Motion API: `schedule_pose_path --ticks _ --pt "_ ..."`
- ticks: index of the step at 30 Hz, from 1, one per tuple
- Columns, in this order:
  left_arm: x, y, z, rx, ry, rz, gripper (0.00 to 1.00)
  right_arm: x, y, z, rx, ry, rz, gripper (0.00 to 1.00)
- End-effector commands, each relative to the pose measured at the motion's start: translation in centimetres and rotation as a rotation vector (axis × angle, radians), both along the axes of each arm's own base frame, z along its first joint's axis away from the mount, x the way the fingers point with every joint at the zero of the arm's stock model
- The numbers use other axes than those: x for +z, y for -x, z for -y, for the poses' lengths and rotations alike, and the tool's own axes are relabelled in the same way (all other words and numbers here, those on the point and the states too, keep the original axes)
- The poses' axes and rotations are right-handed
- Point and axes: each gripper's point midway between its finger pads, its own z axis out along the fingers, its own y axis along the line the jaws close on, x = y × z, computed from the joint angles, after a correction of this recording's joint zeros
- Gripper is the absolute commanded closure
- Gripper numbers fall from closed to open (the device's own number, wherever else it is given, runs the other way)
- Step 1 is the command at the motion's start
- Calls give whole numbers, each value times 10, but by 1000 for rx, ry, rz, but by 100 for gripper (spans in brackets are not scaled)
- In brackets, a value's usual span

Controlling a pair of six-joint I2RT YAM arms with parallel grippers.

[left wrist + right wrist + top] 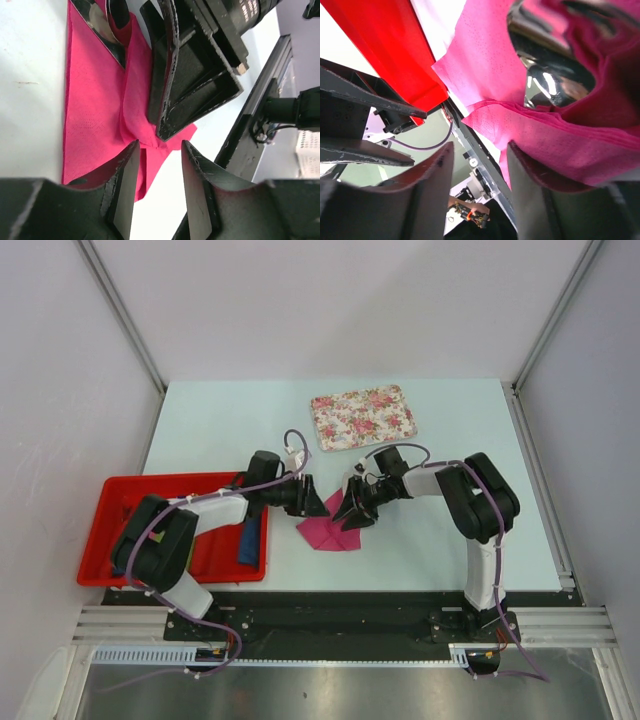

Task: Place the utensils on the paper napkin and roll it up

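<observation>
The paper napkin (330, 531) lies on the desk (450, 440) between the tips of my two tools. One flap is folded over the utensils (102, 27), which show only as a shiny patch. My left tool (160, 145) and right tool (480, 147) stand half open and grip nothing. I judge the rolling begun, not finished: next I must pinch the folded edge and turn it, keeping them inside.

utensils (102, 27) on paper napkin (325, 533) | tray (130, 490) left of it | mat (363, 418) behind it
</observation>
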Motion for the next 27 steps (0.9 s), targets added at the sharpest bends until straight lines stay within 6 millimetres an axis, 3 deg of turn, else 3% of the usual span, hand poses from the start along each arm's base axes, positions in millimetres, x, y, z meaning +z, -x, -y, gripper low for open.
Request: schedule_pose_path --ticks 1,7,20,27 --pt "-1 -6 7 13 42 -44 55 -7 -6 -1 -23 14 -3 54" --pt "-23 -6 6 27 -13 -118 56 -10 -7 2 -35 19 -10 59" --pt "-34 1 22 -13 -25 -167 57 -6 -9 3 -32 12 11 60" --pt "-39 0 21 -7 -57 -184 58 -4 -10 4 -32 11 21 61"
